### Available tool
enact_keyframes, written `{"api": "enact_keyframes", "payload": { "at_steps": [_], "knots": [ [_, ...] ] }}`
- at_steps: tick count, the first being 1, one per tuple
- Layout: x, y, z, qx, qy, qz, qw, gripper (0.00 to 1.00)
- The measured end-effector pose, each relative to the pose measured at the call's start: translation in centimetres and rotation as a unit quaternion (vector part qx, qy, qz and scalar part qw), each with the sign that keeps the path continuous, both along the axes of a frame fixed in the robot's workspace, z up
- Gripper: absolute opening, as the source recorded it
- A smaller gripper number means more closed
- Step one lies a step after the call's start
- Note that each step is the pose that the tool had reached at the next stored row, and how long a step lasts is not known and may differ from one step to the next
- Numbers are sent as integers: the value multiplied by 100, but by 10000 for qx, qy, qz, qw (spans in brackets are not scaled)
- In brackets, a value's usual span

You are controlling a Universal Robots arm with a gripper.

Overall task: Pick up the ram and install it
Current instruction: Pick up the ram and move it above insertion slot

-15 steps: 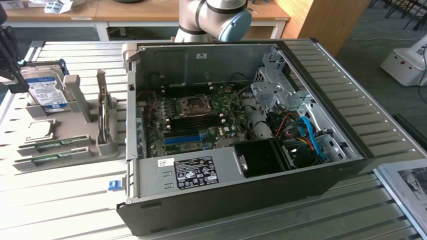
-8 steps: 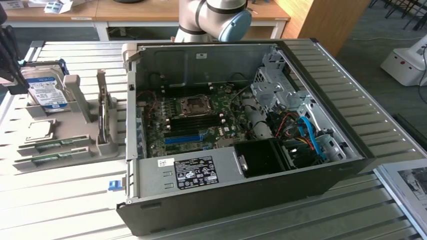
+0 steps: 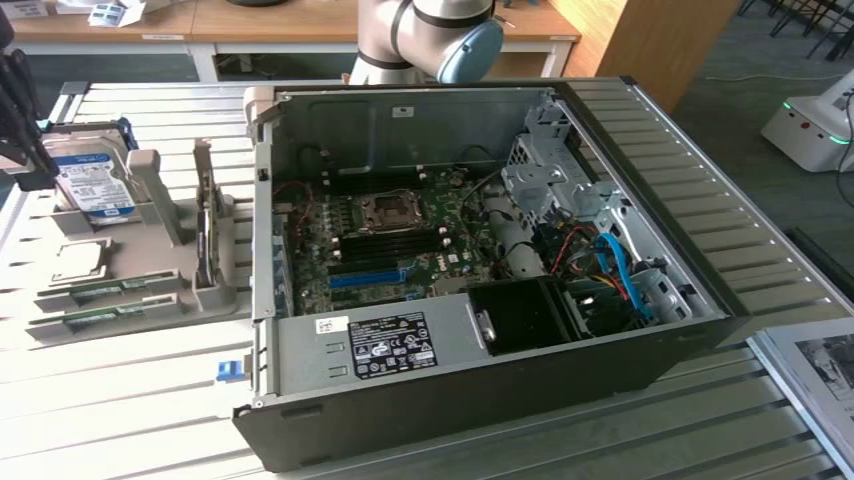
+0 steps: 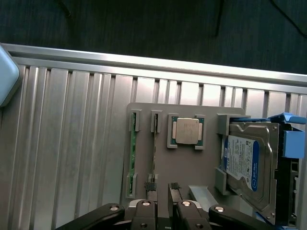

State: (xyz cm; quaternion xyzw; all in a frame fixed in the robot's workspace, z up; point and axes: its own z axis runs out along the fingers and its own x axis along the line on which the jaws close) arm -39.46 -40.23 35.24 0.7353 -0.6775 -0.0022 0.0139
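two ram sticks (image 4: pixel 133 158), one processor (image 4: pixel 186 131), one hard drive (image 4: pixel 242 163)

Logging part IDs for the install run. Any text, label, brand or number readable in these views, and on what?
No text can be read.
Blue-white hard drive label: print too small.
Black power supply label: white print blurred.
Small white sticker beside it: too small.
Silver processor chip: no legible marking.
Green ram: seen edge-on, nothing legible.
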Motion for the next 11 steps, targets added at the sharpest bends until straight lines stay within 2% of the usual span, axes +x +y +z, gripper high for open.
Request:
{"api": "enact_keyframes", "payload": {
  "at_steps": [4,11],
  "knots": [
    [0,-19,0,0,0,0,10000,24],
    [0,-93,0,0,0,0,10000,24]
  ]
}}
